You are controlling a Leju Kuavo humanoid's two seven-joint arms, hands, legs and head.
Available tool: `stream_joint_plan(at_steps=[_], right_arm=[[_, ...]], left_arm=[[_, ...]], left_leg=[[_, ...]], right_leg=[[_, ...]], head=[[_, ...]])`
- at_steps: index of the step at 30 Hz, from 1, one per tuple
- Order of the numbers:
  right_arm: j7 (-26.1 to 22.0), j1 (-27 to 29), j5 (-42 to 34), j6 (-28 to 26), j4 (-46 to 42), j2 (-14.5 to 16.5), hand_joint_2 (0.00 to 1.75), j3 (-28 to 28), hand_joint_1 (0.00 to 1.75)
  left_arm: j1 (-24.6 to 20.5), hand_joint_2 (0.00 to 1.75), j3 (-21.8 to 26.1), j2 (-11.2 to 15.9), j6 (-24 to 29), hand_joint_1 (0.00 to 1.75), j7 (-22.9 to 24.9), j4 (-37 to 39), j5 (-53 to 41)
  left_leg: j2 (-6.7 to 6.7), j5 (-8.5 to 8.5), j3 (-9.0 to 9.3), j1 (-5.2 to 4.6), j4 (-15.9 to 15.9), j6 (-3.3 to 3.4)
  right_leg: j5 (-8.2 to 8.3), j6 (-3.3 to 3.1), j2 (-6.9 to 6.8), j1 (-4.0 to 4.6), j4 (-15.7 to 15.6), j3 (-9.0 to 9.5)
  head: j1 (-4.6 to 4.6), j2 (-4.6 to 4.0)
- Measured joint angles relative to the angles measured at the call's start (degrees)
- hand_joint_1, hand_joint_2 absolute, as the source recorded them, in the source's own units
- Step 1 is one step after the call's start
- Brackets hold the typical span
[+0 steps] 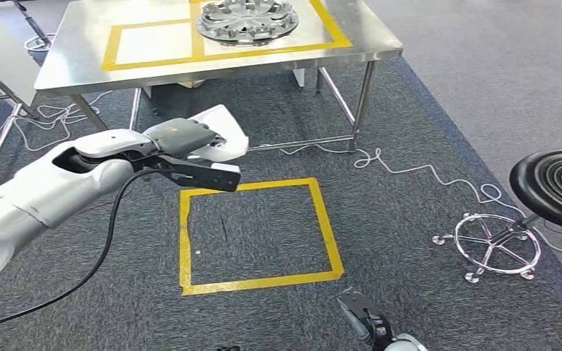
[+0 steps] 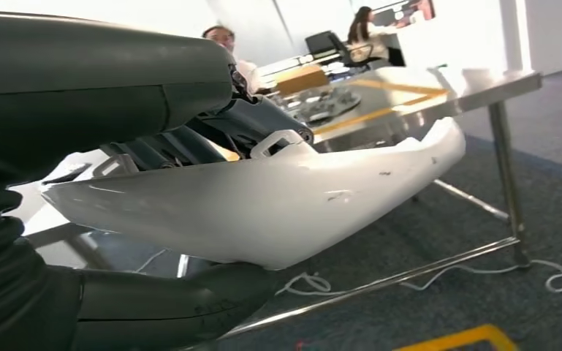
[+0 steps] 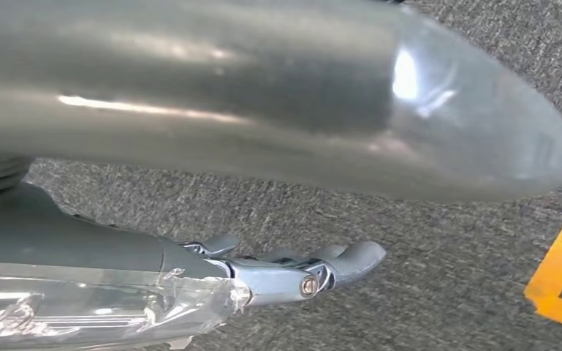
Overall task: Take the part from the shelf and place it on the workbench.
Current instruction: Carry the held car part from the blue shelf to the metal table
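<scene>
My left hand (image 1: 183,150) holds a white curved plastic part (image 1: 223,135) above the carpet, short of the steel workbench (image 1: 73,66). In the left wrist view the white part (image 2: 263,205) lies between my thumb below and my dark fingers (image 2: 263,124) above. The workbench (image 2: 497,84) stands beyond it. My right hand (image 1: 369,322) hangs low at the bottom edge of the head view. In the right wrist view my right hand (image 3: 292,270) holds nothing, its fingers stretched out over the carpet.
A silver wheel cover (image 1: 247,20) lies in a yellow-taped area on the workbench, with a bare taped rectangle (image 1: 153,42) to its left. A yellow tape square (image 1: 256,234) marks the carpet. A black stool (image 1: 555,183) stands at right. White cables (image 1: 409,168) trail across the floor.
</scene>
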Motion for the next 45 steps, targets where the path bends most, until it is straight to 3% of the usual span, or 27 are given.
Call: stream_joint_plan(at_steps=[3,4,6,8,12,18,28,37,45], right_arm=[[-0.14,-0.04,-0.6,-0.22,0.0,0.0,0.0,-0.15,0.0],[-0.35,0.0,-0.93,-0.25,0.0,0.0,0.0,-0.34,0.0],[-1.12,0.23,-1.55,-0.15,0.0,-0.01,0.0,-0.99,0.0],[-1.94,0.59,-1.95,-0.03,0.0,-0.02,0.0,-1.66,0.0],[-2.64,0.93,-2.1,0.08,0.0,-0.02,0.0,-2.83,0.0],[-2.89,1.07,-2.1,0.09,0.0,-0.02,0.0,-4.14,0.0],[-3.34,1.7,-2.3,-0.41,0.0,-0.02,0.0,-5.53,0.0],[-3.91,2.83,-3.09,-1.5,0.01,-0.02,0.0,-7.09,0.0],[-4.29,3.25,-3.37,-1.93,0.02,-0.02,0.0,-8.4,0.0]], left_arm=[[0.29,1.75,0.29,0.96,0.61,1.75,-0.97,-0.96,-0.3],[0.41,1.75,0.43,1.24,1.1,1.75,-1.66,-1.31,-0.44],[1.16,1.75,0.57,1.73,2.22,1.75,-3.67,-2.21,-1.01],[2.34,1.75,0.45,2.35,2.9,1.75,-5.92,-3.55,-1.98],[4.5,1.75,-0.73,3.61,3.01,1.75,-8.08,-7.72,-3.78],[6.76,1.75,-2.34,4.78,3.09,1.75,-8.01,-14.15,-4.71],[10.11,1.75,-2.22,6.63,5.07,1.75,-6.7,-21.86,-1.77],[24.22,1.75,5.09,5.65,10.71,1.75,-9.54,-27.18,8.85],[36.9,1.75,9.25,1.06,12.53,1.75,-14.38,-30.74,18.55]], left_leg=[[0.65,4.99,5.52,-0.09,-10.53,0.49],[0.89,5.63,6.92,-0.1,-13.19,0.64],[1.03,5.51,7.82,-0.14,-15.11,0.7],[0.98,5.6,7.78,-0.13,-15.14,0.76],[0.9,5.62,7.7,-0.18,-15.13,1.24],[0.9,5.66,7.61,-0.25,-15.11,1.6],[0.9,5.8,7.63,-0.18,-15.18,1.55],[0.92,5.8,7.61,-0.2,-15.19,1.54],[0.92,5.69,7.61,-0.21,-15.19,1.65]], right_leg=[[-0.16,0.32,-0.67,0.19,0.1,0.13],[-0.23,0.5,-0.81,0.35,0.16,0.07],[-0.3,0.37,-0.92,0.66,0.19,-0.05],[-0.1,0.22,-0.97,0.71,-0.24,0.14],[0.36,0.9,-1.07,0.7,-1.08,0.53],[0.61,1.36,-1.05,0.66,-1.37,0.53],[0.66,1.43,-0.99,0.72,-1.24,0.39],[0.62,1.39,-0.95,0.7,-1.23,0.33],[0.6,1.4,-0.95,0.7,-1.25,0.33]], head=[[-0.05,0.0],[-0.01,0.0],[0.08,0.0],[0.15,0.0],[0.16,0.0],[0.14,0.0],[0.13,0.0],[0.13,0.0],[0.13,0.0]])
